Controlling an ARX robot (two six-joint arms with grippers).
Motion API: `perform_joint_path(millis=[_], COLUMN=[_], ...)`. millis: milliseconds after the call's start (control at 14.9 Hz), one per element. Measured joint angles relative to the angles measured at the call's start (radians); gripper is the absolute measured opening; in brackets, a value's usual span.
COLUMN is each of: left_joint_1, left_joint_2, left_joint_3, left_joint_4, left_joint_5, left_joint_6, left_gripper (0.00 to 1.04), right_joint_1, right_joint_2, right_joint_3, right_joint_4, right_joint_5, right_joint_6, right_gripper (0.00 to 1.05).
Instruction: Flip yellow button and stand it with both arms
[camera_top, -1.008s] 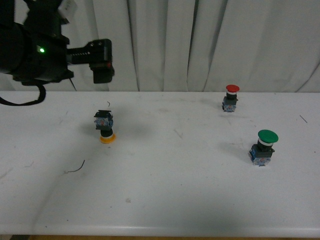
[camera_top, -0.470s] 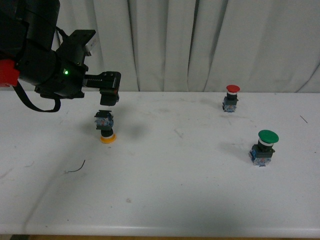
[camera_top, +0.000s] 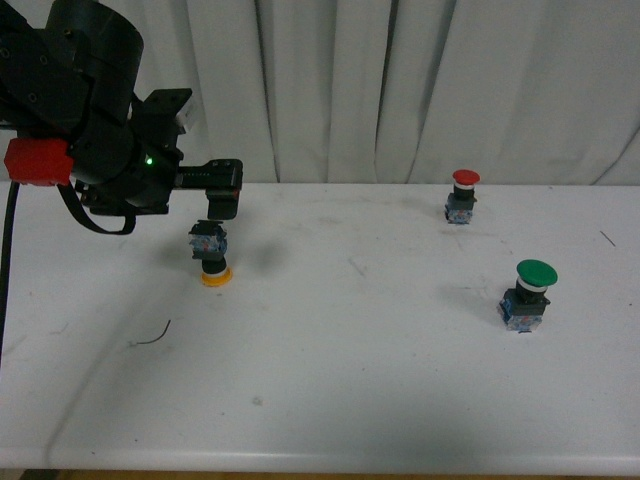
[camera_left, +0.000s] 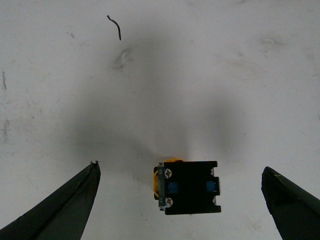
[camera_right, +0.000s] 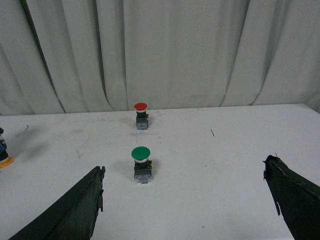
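Now left gripper (camera_top: 219, 207) is hovering, jaws spread wide, just above yellow button (camera_top: 209, 254) at mid-left of frame; btn is sitting cap-down, block up, so prob. lining up to grab; right gripper (camera_right: 185, 165) is idling open, out of frame.

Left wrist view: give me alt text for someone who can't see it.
A yellow button stands upside down on a white table, black-and-blue block facing the camera, untouched between the sides of the wide-open left end effector. A thin dark strand lies farther off.
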Motion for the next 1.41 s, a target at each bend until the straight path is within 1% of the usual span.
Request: perform_joint_path(millis=[806,874,941,1075,1142,1209,1411], left_joint_1=[0.002,-0.001,-0.002,-0.006,-0.008,-0.008,-0.008], left_joint_2=[0.085,0.085,0.085,0.085,0.085,0.085,0.072], left_joint_3=[0.014,0.014,0.014,0.014,0.014,0.014,0.008], left_joint_4=[0.046,0.043,0.037,0.03,0.027,0.025,0.02], left_joint_5=[-0.018,-0.017,-0.011,-0.005,-0.005,-0.004,0.011], left_joint_6=[0.0,0.0,0.0,0.001,0.001,0.001,0.0], left_gripper=[0.98,0.93,0.71,0.47,0.39,0.37,0.37], right_joint_1=[0.0,0.0,0.0,0.0,0.0,0.0,0.0], right_joint_2=[0.0,0.0,0.0,0.0,0.0,0.0,0.0], right_joint_3=[0.0,0.0,0.0,0.0,0.0,0.0,0.0], right_joint_4=[0.0,0.0,0.0,0.0,0.0,0.0,0.0], right_joint_5=[0.0,0.0,0.0,0.0,0.0,0.0,0.0], right_joint_6=[0.0,0.0,0.0,0.0,0.0,0.0,0.0], right_gripper=[0.98,0.98,0.98,0.98,0.98,0.98,0.98])
